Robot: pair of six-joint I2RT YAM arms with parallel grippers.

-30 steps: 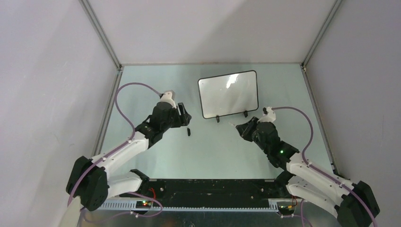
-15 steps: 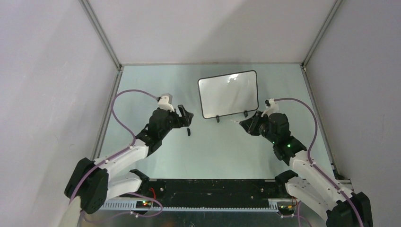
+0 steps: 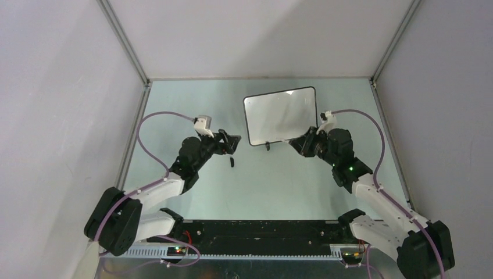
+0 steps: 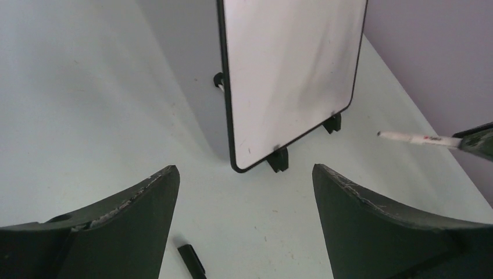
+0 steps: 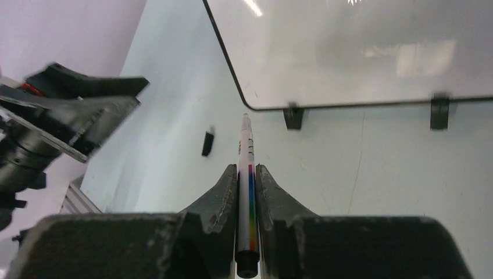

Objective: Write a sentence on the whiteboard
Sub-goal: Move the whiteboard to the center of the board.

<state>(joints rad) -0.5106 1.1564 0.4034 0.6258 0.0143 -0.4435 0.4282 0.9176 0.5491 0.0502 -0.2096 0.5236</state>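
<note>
The whiteboard [image 3: 281,115] stands upright on two small black feet at the back middle; it also shows in the left wrist view [image 4: 290,75] and the right wrist view [image 5: 360,52]. Its face is blank, and no sentence shows on it. My right gripper [image 3: 306,143] is shut on a white marker [image 5: 246,151] with a rainbow stripe. The marker's tip points at the board's lower edge, a little short of it. The marker also shows in the left wrist view [image 4: 415,139]. My left gripper [image 3: 232,142] is open and empty, left of the board.
A small black marker cap [image 3: 231,162] lies on the pale green table [image 3: 261,186] below my left gripper; it also shows in both wrist views [image 4: 192,260] [image 5: 208,143]. Grey walls enclose the table on three sides.
My right gripper has moved up with the marker, from in front of the board's right foot to its lower edge. My left gripper has shifted slightly up toward the board.
</note>
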